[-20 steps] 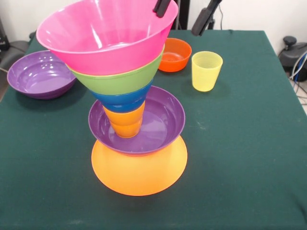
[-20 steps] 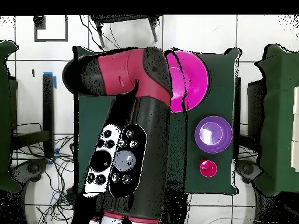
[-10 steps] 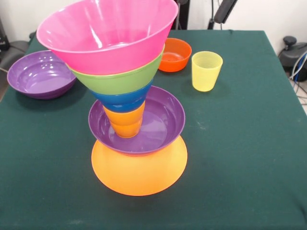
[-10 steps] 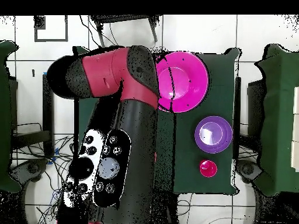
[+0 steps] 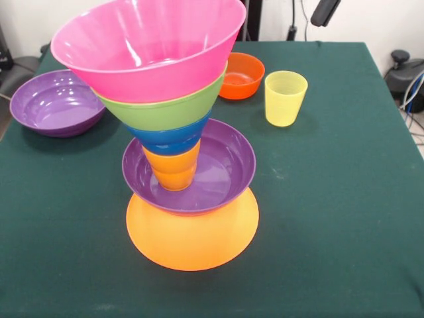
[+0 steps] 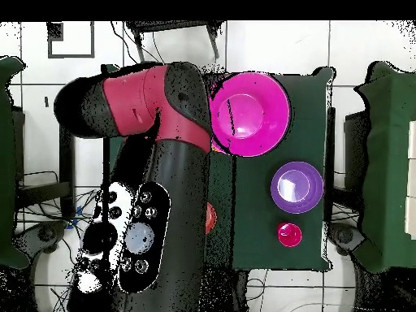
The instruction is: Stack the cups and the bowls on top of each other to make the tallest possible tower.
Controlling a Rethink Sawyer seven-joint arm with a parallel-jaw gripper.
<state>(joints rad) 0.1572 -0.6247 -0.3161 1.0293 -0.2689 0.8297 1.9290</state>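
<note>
Pink bowl (image 5: 149,50) crowning the tower (image 5: 179,152); hand (image 5: 324,12) far right, grip unreadable. Next, probably: fetching yellow cup (image 5: 285,98), placing gently.

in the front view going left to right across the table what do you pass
Loose purple bowl → the tower, topped by the big pink bowl → small orange-red bowl → translucent yellow cup.

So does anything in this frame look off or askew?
Yes: the tower leans. The pink bowl and green bowl tilt and overhang the small orange cup carrying them, so it looks top-heavy. Nothing is spilled or broken.
</note>
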